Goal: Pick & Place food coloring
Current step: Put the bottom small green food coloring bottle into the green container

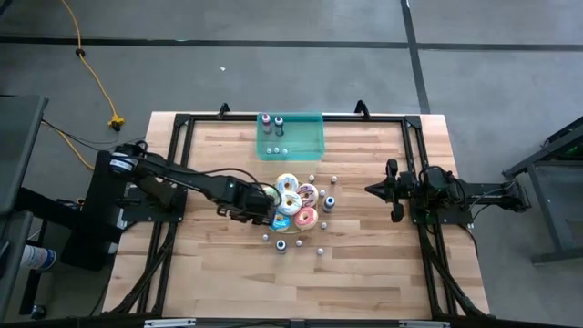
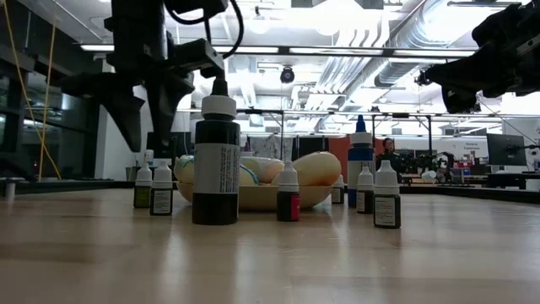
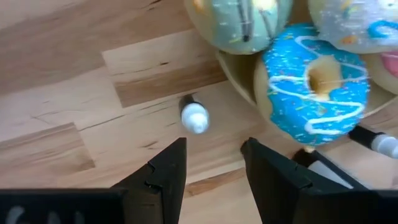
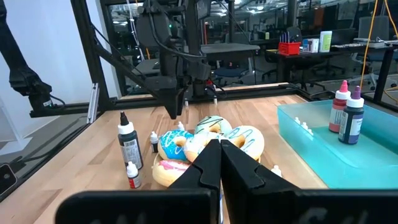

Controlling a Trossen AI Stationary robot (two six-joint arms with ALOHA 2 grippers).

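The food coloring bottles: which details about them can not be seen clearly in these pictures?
- High view: the bottles around the donut plate are too small to tell colours or count surely.
- Low view: label text on the tall dark bottle is unreadable; the plate hides bottles behind it.
- Left wrist view: the white-capped bottle is seen from above, its label hidden; another bottle is cut by the edge.

Two dark, jointed arms with black cabling along the links. Each left tool (image 3: 211, 168) finger matte black, wedge-shaped, tapering toward its tip.
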